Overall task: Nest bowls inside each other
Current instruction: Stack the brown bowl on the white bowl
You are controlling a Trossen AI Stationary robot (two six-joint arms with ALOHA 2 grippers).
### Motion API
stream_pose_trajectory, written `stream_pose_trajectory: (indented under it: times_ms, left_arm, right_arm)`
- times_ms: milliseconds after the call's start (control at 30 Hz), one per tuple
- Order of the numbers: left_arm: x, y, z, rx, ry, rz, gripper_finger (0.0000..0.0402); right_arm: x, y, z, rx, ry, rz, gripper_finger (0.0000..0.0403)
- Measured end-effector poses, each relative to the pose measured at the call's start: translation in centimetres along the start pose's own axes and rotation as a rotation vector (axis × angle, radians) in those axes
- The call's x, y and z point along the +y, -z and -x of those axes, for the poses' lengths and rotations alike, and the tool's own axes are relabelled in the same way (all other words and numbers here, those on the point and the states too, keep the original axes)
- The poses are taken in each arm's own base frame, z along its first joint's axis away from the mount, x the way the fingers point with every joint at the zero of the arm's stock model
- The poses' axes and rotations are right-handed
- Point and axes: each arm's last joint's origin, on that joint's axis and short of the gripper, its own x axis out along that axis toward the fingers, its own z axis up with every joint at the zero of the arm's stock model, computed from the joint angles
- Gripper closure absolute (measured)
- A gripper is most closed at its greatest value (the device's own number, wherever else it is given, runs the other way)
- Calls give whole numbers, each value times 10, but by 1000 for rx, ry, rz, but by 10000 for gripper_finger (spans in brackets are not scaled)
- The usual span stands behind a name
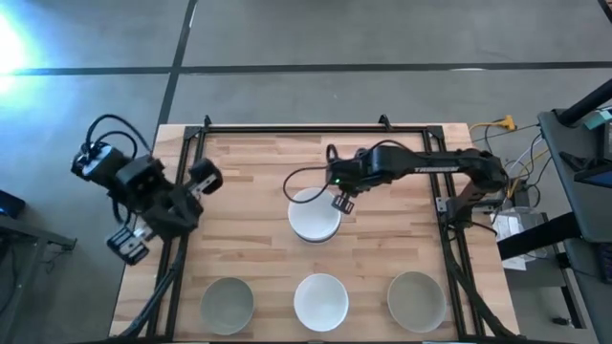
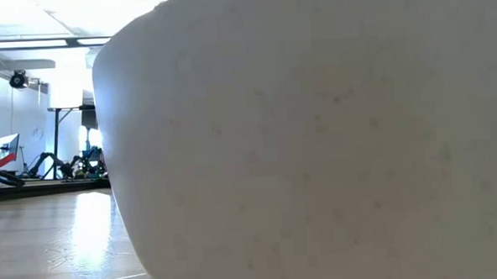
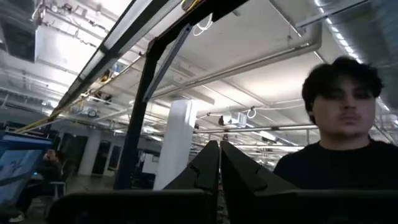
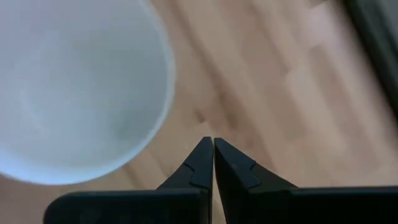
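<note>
The right tool (image 1: 341,201), fingers pressed together and empty, hovered just beside the smooth round white bowl (image 1: 314,216) on the pale wooden desk (image 1: 258,172); the left tool (image 3: 219,163), likewise closed, moved high above the desk's left edge.

Count: four bowls, two arms, one person.

Bowls on tabletop (image 1: 249,182), high view: four in all. One white bowl (image 1: 315,217) mid-tabletop; whether it is a single bowl or a stack cannot be told. Three in a row along the near edge: one grey-green bowl (image 1: 228,304), one white centre bowl (image 1: 320,300), one grey-green right bowl (image 1: 416,300). By colour: two white, two grey-green. Arms: two, each with one end effector, left end effector (image 3: 219,163) and right end effector (image 4: 212,152). Persons: one person (image 3: 342,143) close in left wrist view; a second figure far off, too dim to confirm.
</note>
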Motion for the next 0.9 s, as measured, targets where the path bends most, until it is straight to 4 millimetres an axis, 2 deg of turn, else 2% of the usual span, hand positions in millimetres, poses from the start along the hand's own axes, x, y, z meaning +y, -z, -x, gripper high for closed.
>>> stream_pose_trajectory:
  times_ms: [233,367,500,567,667,800,900]
  left_arm:
    - [-19,54,-1,155,-53,152,402]
    - [-37,74,15,180,-146,306,402]
    - [-66,96,40,243,-289,381,402]
    - [-81,98,53,249,-395,389,402]
    - [-101,88,76,223,-594,411,402]
    - [-124,83,101,235,-855,351,402]
    - [-128,83,107,267,-882,289,402]
  right_arm:
    - [-24,5,37,-130,23,-17,394]
    - [-34,13,54,-179,15,-38,394]
    - [-41,22,66,-214,24,-48,394]
    - [-44,28,69,-221,22,-52,394]
    - [-48,39,68,-213,25,-67,394]
    - [-52,52,61,-198,50,-94,394]
    - [-53,61,55,-193,51,-105,394]
